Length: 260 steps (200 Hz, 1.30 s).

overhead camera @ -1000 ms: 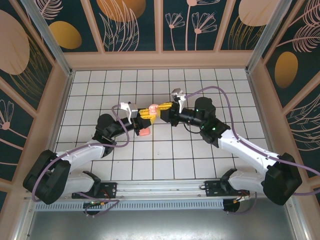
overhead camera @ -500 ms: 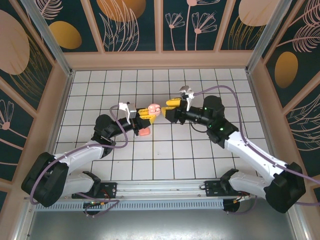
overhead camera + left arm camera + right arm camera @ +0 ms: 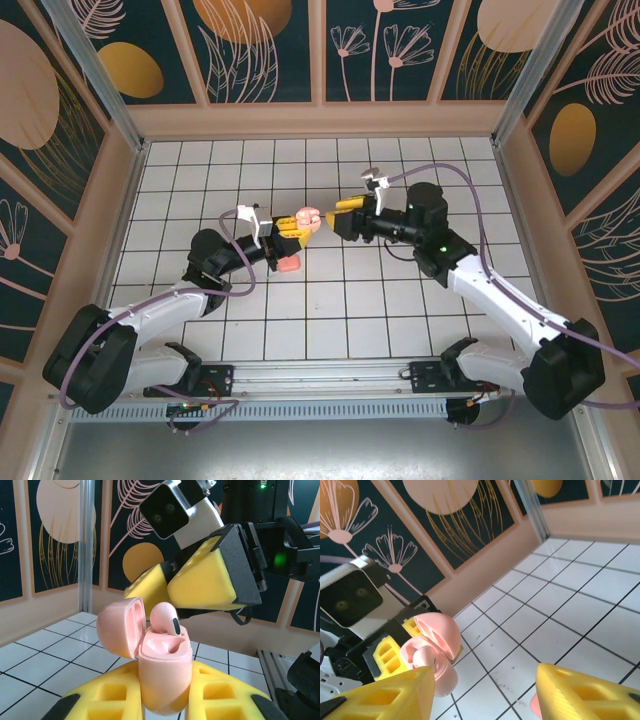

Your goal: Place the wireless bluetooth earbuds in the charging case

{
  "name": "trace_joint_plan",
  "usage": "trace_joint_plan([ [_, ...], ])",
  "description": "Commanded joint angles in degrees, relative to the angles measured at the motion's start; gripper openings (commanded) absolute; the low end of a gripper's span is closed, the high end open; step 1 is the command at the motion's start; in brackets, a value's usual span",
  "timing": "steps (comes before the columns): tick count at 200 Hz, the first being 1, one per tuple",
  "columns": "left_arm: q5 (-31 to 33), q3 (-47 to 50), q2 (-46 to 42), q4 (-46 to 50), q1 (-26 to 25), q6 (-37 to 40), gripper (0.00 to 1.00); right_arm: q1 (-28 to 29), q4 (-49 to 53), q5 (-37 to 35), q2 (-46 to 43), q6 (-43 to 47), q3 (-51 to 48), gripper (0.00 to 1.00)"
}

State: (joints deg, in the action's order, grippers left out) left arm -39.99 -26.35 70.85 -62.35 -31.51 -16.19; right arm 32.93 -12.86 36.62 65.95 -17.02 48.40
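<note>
- The left gripper (image 3: 297, 227) pinches the lower body of the charging case (image 3: 306, 217) between its yellow fingers (image 3: 107, 700), holding it upright above the tiled table (image 3: 330, 300), a little left of the table's middle.
- In the left wrist view the case (image 3: 165, 672) sits between the two pads, with its lid (image 3: 122, 625) swung open to the left.
- One pale pink earbud (image 3: 163, 618) stands in the case's far socket. Its rounded head pokes above the rim and a dark strip shows on its side.
- The socket beside it, nearer the left wrist camera, looks like a bare hollow.
- The right gripper (image 3: 340, 214) hangs just to the right of the case, level with it and pointing at it, not touching.
- In the right wrist view its yellow fingers (image 3: 380, 697) are spread wide with nothing between them, and the open case (image 3: 437, 632) lies beyond the left finger.
- A salmon block (image 3: 288, 264) lies on the tiles just near of the left gripper, apart from the case.
</note>
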Motion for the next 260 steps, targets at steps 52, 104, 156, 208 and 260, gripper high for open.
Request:
trace_joint_plan([
  [52, -0.8, -1.5, -1.1, -0.2, -0.2, 1.3, 0.07, 1.1, -1.5, 3.4, 3.3, -0.6, 4.3, 0.58],
  [104, -1.0, -1.7, -1.3, 0.2, -0.2, 1.4, 0.07, 1.6, 0.1, 4.3, 5.3, -0.3, 5.6, 0.58],
  [156, -0.5, -2.0, -1.4, 2.5, -0.2, 2.7, 0.07, 1.4, 6.8, 2.5, 2.9, 2.7, 7.2, 0.57],
  [208, -0.5, -2.2, -1.3, 2.8, -0.2, 2.8, 0.07, 1.6, 7.7, 2.0, 0.9, 3.0, 8.3, 0.58],
  [260, -0.5, -2.3, -1.4, 3.0, -0.2, 2.8, 0.07, 3.0, 8.6, 1.4, 4.2, 3.7, 10.9, 0.6],
])
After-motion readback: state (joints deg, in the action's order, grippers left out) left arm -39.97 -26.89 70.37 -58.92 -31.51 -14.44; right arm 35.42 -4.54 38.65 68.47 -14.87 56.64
